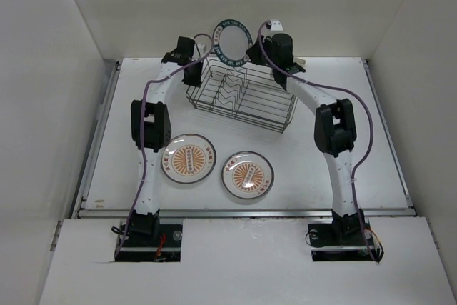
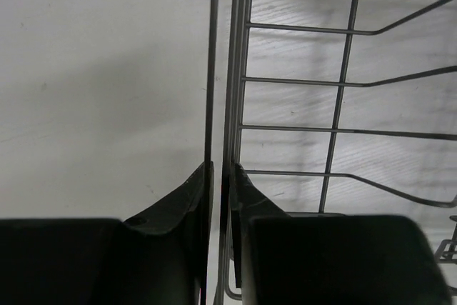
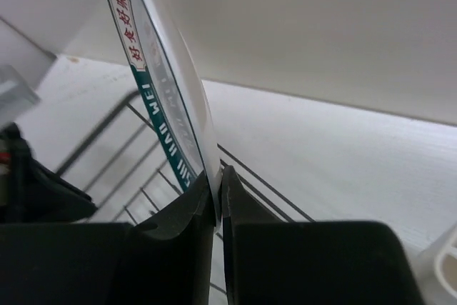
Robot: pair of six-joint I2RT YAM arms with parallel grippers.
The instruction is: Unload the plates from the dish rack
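Status: right gripper [image 3: 216, 176] is closed narrow on the rim of the round white ceramic plate with the wide dark-teal band [image 1: 233, 39], fingertips either side of the plate edge. The teal plate stands upright on edge over the far end of the rectangular dark metal wire dish rack [image 1: 243, 98]. Can't tell whether its lower edge is seated in the dividers.

Left gripper [image 2: 221, 169] is at the dish rack's left side, toward the near-left corner. Its jaws are nearly together with a rim wire of the rack running between the fingertips, so it's clamped on the rack edge. The wrist view shows only wire grid on the inner side and bare white table [image 1: 357, 119] on the outer side.

The V-shaped dividers in the rack's middle hold no other plate in the top view.

Two round white ceramic plates with orange sunburst centres and thin dark rims lie flat on the table on the near side of the dish rack. One sunburst plate [image 1: 188, 158] sits near-left of the rack and the other sunburst plate [image 1: 247, 173] near-centre. They lie just beside each other, not touching, well apart from the rack.
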